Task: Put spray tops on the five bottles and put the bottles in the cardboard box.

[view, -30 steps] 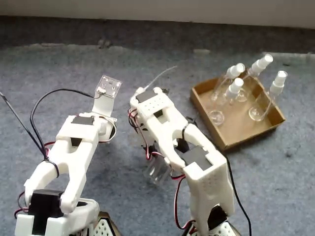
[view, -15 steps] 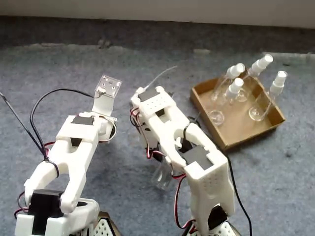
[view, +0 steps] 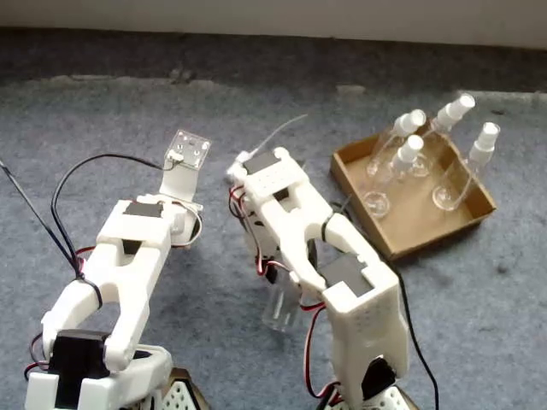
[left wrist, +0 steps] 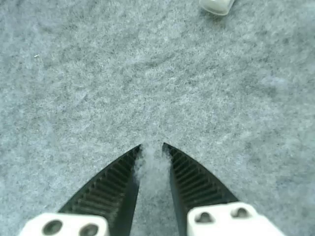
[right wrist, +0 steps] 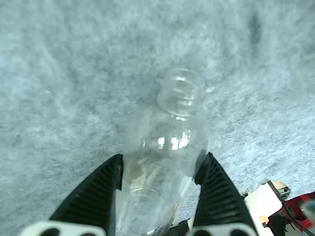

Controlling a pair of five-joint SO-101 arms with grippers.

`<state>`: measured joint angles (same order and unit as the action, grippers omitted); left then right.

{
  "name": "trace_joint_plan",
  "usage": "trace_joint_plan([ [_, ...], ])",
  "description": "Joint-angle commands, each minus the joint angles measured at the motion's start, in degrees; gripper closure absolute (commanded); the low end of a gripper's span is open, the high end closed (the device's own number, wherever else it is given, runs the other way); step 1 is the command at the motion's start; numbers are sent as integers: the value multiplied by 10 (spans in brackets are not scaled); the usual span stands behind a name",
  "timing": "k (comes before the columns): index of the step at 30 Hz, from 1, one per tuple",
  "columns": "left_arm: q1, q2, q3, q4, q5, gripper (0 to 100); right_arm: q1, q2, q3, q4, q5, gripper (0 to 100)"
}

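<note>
Close in, my right claw (right wrist: pixel 162 158) pinches the fifth bottle (right wrist: pixel 173 132) by its clear body, one jaw pressed against each side. Its neck is open and bare, pointing out over the grey carpet (left wrist: pixel 74 73). From above, the bottle (view: pixel 280 303) hangs below my right arm, clear of the cardboard box.

My left claw (left wrist: pixel 151 146) hovers just over the carpet with only a narrow gap between the jaws and nothing in it. Beyond its tips, well apart from them, lies a loose spray top (left wrist: pixel 216 5), by my reckoning the one meant for the bottle I hold.

Farthest off, the cardboard box (view: pixel 357 205) already holds four bottles (view: pixel 389 145), each with a white spray top on and standing upright.

I judge the job about four-fifths done. What is left is to fetch the last top, seat it on the open neck, and carry the bottle over to the box.
</note>
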<state>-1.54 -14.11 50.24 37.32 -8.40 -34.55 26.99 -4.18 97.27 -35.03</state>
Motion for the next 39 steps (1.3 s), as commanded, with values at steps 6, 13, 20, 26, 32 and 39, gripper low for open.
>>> trace_joint_plan([
  [6, -7, -23, -1, -9, 4, 986, 5, -13, -21, 7, 165, 980],
  [13, -7, -23, -1, -9, 4, 986, 8, -51, -22, 40, 250, 980],
  [20, -7, -23, -1, -9, 4, 986, 65, -196, -17, 40, 314, 980],
  [26, -7, -23, -1, -9, 4, 986, 107, -279, -14, 40, 380, 980],
  [32, -7, -22, -1, -9, 4, 985, 143, -325, -15, 40, 471, 980],
  [39, -5, -21, -1, -9, 4, 983, 166, -395, -14, 40, 495, 980],
])
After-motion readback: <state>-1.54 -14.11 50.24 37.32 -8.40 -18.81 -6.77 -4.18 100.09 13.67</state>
